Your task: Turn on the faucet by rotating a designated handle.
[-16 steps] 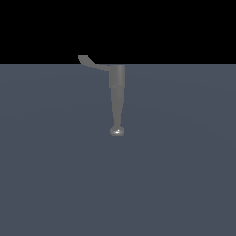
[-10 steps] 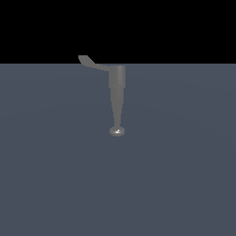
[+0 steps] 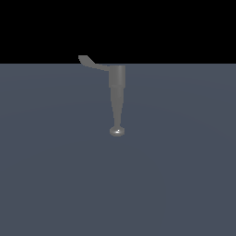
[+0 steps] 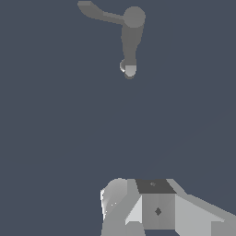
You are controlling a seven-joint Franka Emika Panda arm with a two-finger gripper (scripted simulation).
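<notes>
The faucet (image 3: 117,87) stands on the dark grey-blue floor in the exterior view, a grey cylinder whose spout tapers to a shiny knob tip (image 3: 117,131). Its thin curved handle (image 3: 93,63) sticks out from the top toward the exterior view's left, tip upturned. In the wrist view the faucet (image 4: 131,39) and the handle (image 4: 99,14) appear from above. My gripper (image 4: 147,205) shows only in the wrist view, as one grey-white cluster with no gap between its fingers. It is well apart from the faucet and holds nothing. The exterior view shows no arm.
A flat grey-blue floor (image 3: 55,175) surrounds the faucet on all sides. Behind it the background is plain black.
</notes>
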